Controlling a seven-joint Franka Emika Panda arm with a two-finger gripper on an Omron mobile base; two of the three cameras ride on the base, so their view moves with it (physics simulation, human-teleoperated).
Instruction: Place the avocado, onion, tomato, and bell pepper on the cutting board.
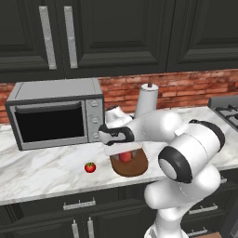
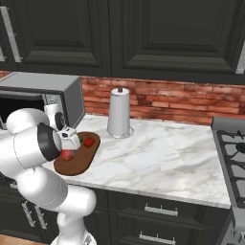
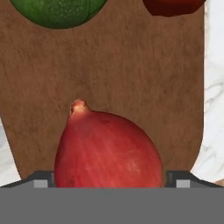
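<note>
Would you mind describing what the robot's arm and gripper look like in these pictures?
The arm is glossy white, built of rounded, bulbous segments with dark bands and caps at the joints. The gripper has a white hand with a black section; its finger tips are small, dark and blocky. No cables or markings are visible.

The marble bench carries a microwave, a paper-towel roll, a tomato and the cutting board.
</note>
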